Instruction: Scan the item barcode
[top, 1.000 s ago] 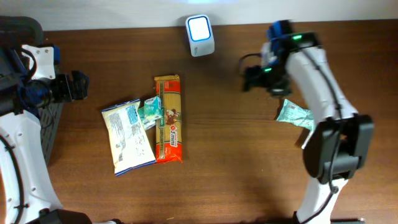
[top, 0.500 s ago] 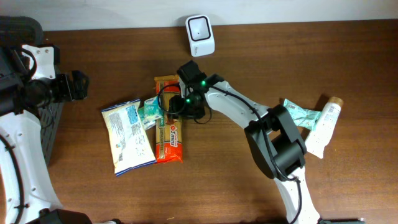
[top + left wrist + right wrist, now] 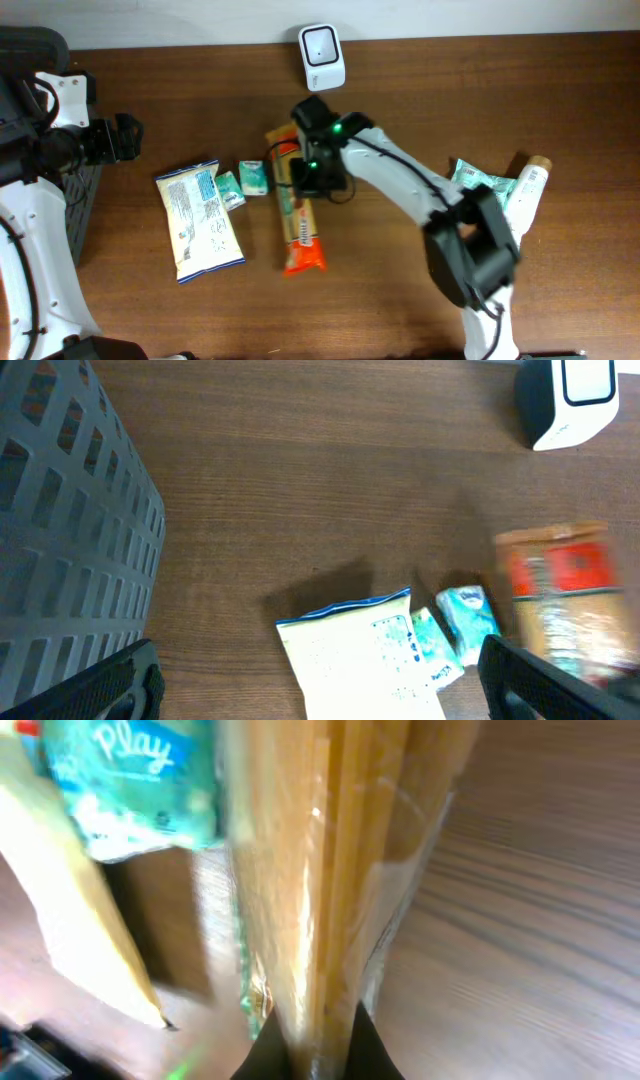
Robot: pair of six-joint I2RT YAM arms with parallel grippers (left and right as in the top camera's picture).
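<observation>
Your right gripper (image 3: 312,170) has just clamped shut on the spaghetti pack (image 3: 300,225), which has swung askew beside the other packets, near the scanner (image 3: 322,45). The left gripper (image 3: 128,138) hangs wide open, empty. Grasp looks made; laying the pack down, turned over, comes next.

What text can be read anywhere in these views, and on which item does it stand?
"play": on the teal packet, seen by the right wrist camera.
spaghetti pack: red label blurred, unreadable.
white and blue bag: print too small to read.
scanner: no text visible.
</observation>
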